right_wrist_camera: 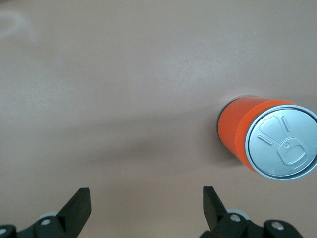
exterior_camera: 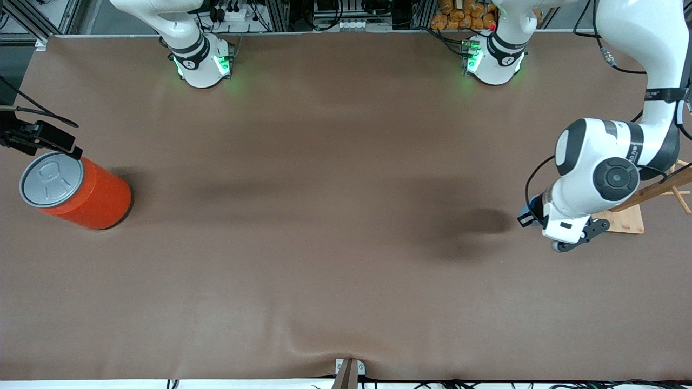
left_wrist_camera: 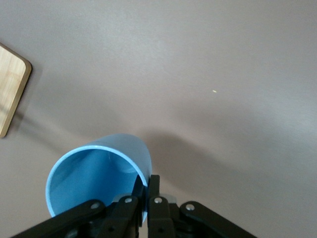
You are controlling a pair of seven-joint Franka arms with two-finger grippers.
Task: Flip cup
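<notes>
A wooden board (exterior_camera: 627,221) lies just beside the left gripper (exterior_camera: 569,246) at the left arm's end of the brown bench (exterior_camera: 335,216), while an orange can (exterior_camera: 81,192) with a grey lid stands upright at the right arm's end. The left gripper's jaws pinch the rim of the light blue cup (left_wrist_camera: 99,173) (its open mouth tilted toward the wrist camera) over bare bench. The right gripper (right_wrist_camera: 143,210), jaws spread wide, waits over the bench's edge beside the can, with broad open surface between the arms.

Light blue cup (left_wrist_camera: 99,173), rim pinched, airborne

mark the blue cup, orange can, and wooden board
light blue plastic cup (left_wrist_camera: 94,173), left wrist view, inner wall
orange cylindrical can with grey lid (exterior_camera: 100,197), front view, orange side
light wooden board (left_wrist_camera: 10,84), left wrist view, top face
</notes>
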